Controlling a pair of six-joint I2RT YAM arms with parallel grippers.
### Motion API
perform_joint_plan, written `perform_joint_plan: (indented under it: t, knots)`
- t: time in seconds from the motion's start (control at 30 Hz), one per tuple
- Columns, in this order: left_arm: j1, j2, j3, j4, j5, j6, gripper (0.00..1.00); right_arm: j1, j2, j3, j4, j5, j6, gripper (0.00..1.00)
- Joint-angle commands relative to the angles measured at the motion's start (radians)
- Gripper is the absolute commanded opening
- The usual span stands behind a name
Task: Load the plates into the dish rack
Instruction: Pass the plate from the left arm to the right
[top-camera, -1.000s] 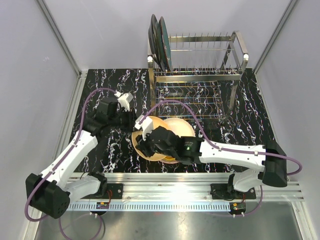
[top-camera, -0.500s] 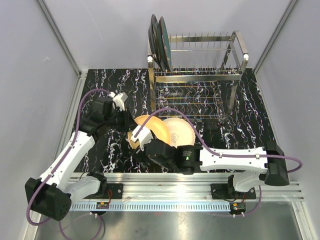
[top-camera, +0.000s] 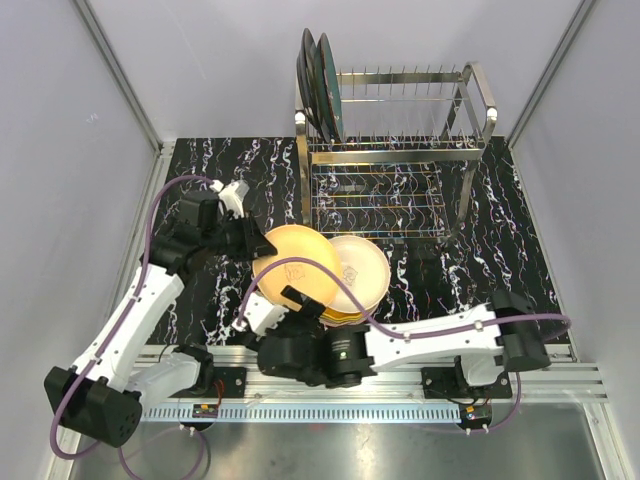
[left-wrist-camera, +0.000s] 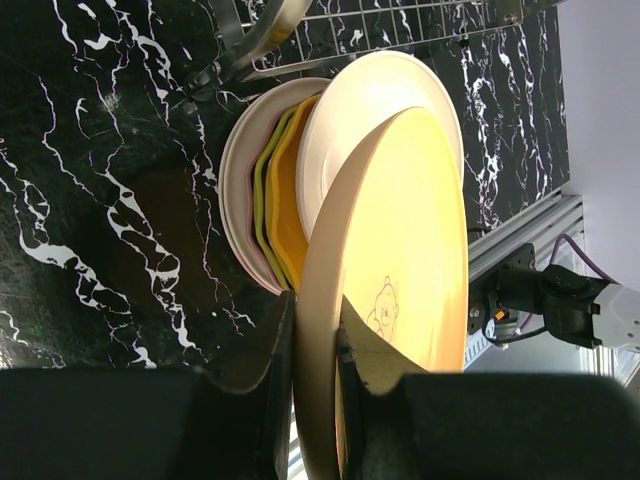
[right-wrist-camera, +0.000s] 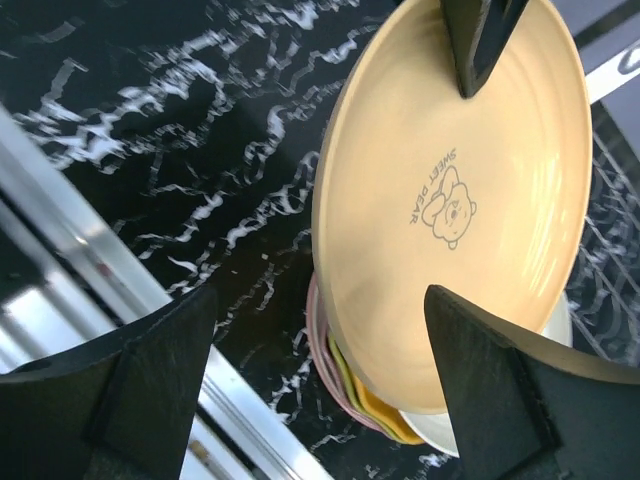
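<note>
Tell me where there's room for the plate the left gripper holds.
The dish rack tines are bare from the three dark plates at its left end to the right end frame. The table right of the plate stack is bare too. Crowded near centre: the left gripper holds the cream-yellow plate by the stack, beside the open right gripper.

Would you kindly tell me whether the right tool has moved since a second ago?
Yes. The right tool has pulled back from the dish rack toward the near rail, its jaws opening at the yellow plate's rim.
</note>
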Motion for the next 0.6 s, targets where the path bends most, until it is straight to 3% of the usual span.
perform_joint_plan:
  t: [0.0, 0.2, 0.4, 0.53, 0.57]
  knots:
    - [0.007, -0.037, 0.037, -0.001, 0.043, -0.020, 0.04, 0.009, 0.094, 0.104, -0.180, 0.218, -0.009, 0.92]
    - [0.007, -0.056, 0.033, -0.024, 0.052, -0.015, 0.05, 0.009, 0.135, 0.123, -0.219, 0.303, -0.009, 0.91]
    - [0.007, -0.085, -0.016, 0.000, 0.112, -0.041, 0.12, 0.007, 0.146, 0.144, -0.332, 0.403, 0.037, 0.78]
    - [0.007, -0.088, -0.038, 0.020, 0.138, -0.053, 0.14, 0.007, 0.149, 0.149, -0.342, 0.391, 0.040, 0.56]
    - [0.007, -0.088, -0.038, 0.023, 0.143, -0.052, 0.18, 0.007, 0.150, 0.149, -0.339, 0.388, 0.033, 0.47]
